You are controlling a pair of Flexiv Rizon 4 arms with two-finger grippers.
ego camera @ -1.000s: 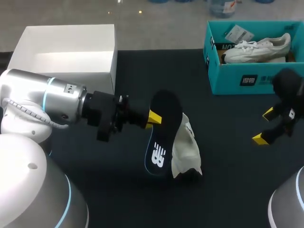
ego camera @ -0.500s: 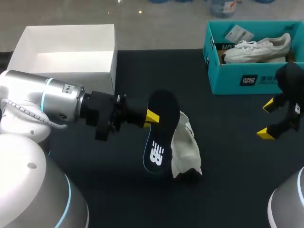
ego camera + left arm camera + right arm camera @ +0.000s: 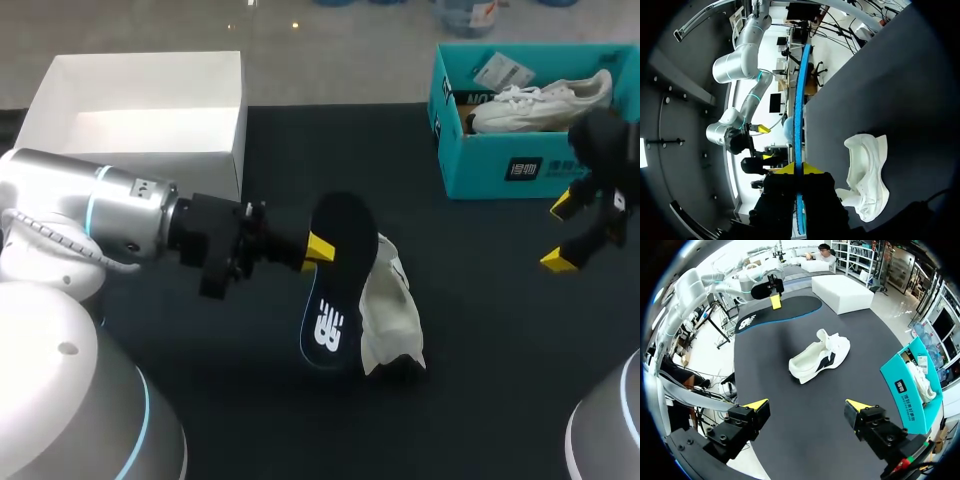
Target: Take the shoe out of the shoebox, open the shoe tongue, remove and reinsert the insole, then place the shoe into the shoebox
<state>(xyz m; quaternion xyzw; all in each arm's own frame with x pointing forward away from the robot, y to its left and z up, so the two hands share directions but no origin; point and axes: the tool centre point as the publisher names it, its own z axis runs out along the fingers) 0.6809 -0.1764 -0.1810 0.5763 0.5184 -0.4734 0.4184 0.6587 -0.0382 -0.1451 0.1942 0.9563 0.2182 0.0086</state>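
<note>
Pinching black insole [image 3: 336, 300], left fingers [image 3: 320, 246].

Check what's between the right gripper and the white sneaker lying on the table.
Only bare black tabletop separates right gripper and white fabric sneaker, per right wrist view.

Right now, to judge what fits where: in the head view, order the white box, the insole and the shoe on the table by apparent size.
1. white box
2. insole
3. shoe
The last two are unsure: the insole is raised nearer the camera and hides part of the shoe.
</note>
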